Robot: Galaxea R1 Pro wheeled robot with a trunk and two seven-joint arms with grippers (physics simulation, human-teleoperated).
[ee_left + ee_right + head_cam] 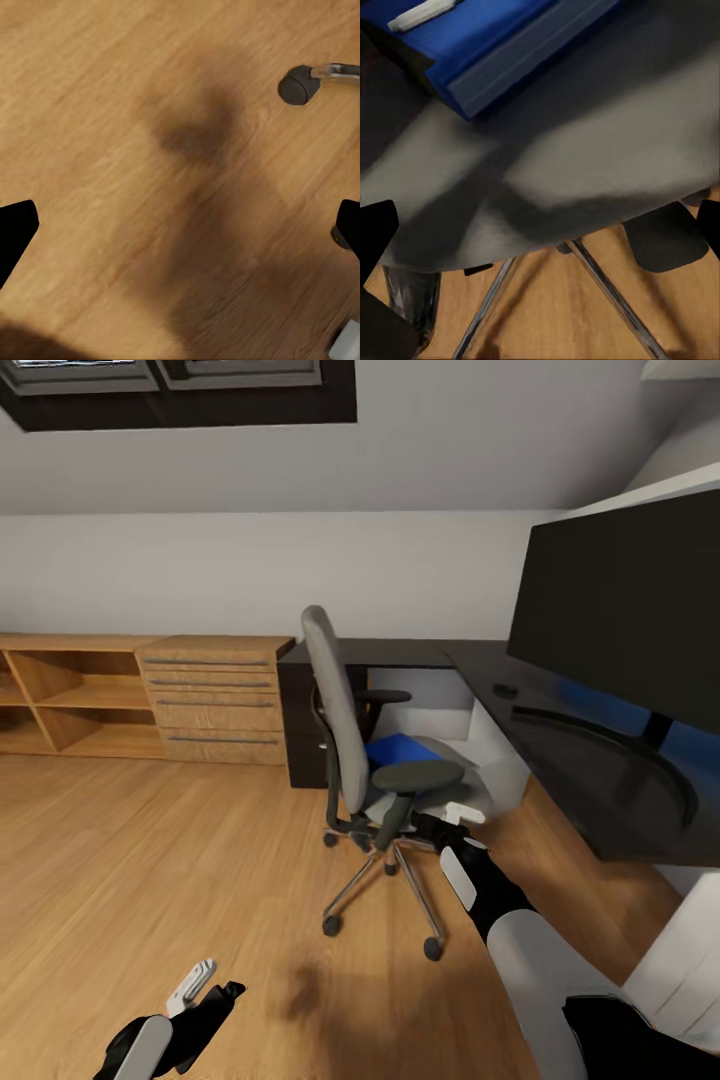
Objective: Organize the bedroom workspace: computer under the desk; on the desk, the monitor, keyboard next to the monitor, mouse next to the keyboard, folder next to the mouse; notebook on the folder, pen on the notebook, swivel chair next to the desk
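Observation:
The grey swivel chair (340, 730) stands on the wood floor, turned toward the black-topped desk (570, 780). A bright blue folder (400, 748) lies on its seat. My right gripper (455, 818) hovers open just in front of the seat's edge. In the right wrist view the folder (487, 45) rests on the grey seat (585, 165), beyond the spread fingertips (375, 232). The large black monitor (620, 610) stands on the desk with its arc stand, and a small dark mouse (505, 689) lies further back. My left gripper (200, 985) hangs open low over the floor (180, 150).
A wooden drawer unit (215, 700) and open shelving (70, 700) line the far wall, with a dark cabinet (305, 720) beside them. The chair's chrome star base (385, 890) and casters (298, 84) spread over the floor between my arms.

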